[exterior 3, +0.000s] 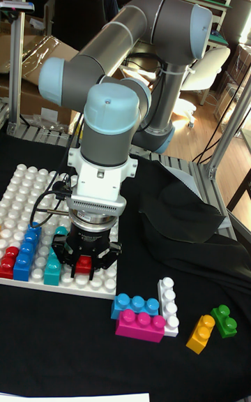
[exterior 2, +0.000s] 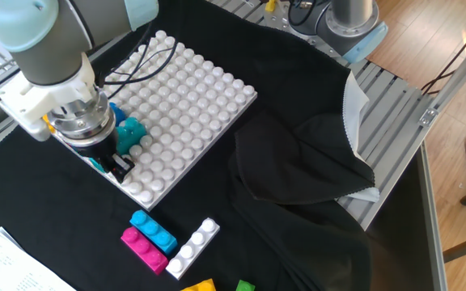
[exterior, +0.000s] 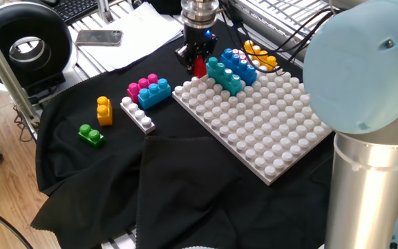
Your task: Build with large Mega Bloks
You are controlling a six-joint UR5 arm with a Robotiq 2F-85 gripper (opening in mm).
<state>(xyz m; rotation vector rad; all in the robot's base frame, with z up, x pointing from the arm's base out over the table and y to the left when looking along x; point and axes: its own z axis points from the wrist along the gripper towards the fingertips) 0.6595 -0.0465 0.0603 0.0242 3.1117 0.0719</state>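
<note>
Two fixed cams high, opposite sides; tall cam low, front-on; all share white board [exterior: 254, 117].

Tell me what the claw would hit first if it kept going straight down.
Probably the white studded plastic board, at its corner edge: the claw points down there, shut on a small red plastic brick, beside the teal brick. Depth is unclear.

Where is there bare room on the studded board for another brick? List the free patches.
The white studded board is bare nearly everywhere beyond the teal brick and blue brick. Its far corner is crowded: those bricks, plus the gripper holding a red brick.
</note>
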